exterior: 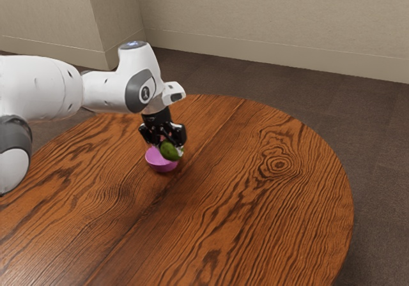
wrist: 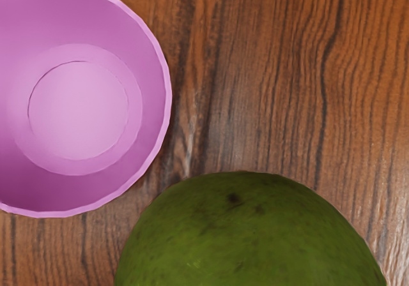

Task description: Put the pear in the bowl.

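Nearest is the worktop [exterior: 255, 216], round and of brown wood with strong dark grain. It spreads across the lower part of the exterior view, and a ringed knot is noted in the grain right of centre. A dark straight line crosses the wood from the lower left up toward the far edge.

Upon it, slightly left of centre, stands the bowl [exterior: 157, 161], pink and upright. In the wrist view, at the upper left, its pale round bottom and faceted rim are on view.

The pear [exterior: 168, 150] is green, with a few dark specks on its skin. It is found raised off the wood, pinched between the fingertips of the black hand [exterior: 170, 148], which points downward. In the exterior view the pear covers part of the bowl's rim; in the wrist view it sits at the lower edge, just outside the rim's outline. Whether pear and rim touch cannot be told.

The white and grey arm [exterior: 48, 88] enters from the left of the exterior view and bends down to the hand.

Beyond lies the dark brown floor [exterior: 383, 133], then the beige wall [exterior: 275, 18], with a projecting section at upper left.
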Controlling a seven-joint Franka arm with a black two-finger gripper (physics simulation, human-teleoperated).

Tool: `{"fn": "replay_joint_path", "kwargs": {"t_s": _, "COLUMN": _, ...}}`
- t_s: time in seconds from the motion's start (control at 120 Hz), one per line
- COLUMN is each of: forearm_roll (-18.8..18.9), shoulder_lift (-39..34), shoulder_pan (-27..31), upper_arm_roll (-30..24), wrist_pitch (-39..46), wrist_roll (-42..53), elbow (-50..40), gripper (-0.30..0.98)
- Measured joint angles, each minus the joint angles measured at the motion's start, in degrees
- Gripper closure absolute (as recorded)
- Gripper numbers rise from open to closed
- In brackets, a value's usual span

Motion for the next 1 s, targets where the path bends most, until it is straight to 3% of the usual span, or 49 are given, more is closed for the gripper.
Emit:
{"fn": "replay_joint_path", "kwargs": {"t_s": 0.558, "forearm_roll": -3.31, "shoulder_lift": 12.81, "shoulder_pan": 6.64, "upper_arm_roll": 1.12, "wrist_pitch": 0.38, "wrist_roll": -2.91, "elbow": 9.71, "gripper": 0.62}}
{"fn": "replay_joint_path", "kwargs": {"t_s": 0.742, "forearm_roll": -4.82, "shoulder_lift": 13.23, "shoulder_pan": 6.74, "upper_arm_roll": 0.62, "wrist_pitch": 0.32, "wrist_roll": -2.27, "elbow": 9.89, "gripper": 0.34}}
{"fn": "replay_joint_path", "kwargs": {"t_s": 1.0, "forearm_roll": -6.15, "shoulder_lift": 13.68, "shoulder_pan": 6.78, "upper_arm_roll": 0.59, "wrist_pitch": 0.06, "wrist_roll": -0.12, "elbow": 10.91, "gripper": 0.12}}
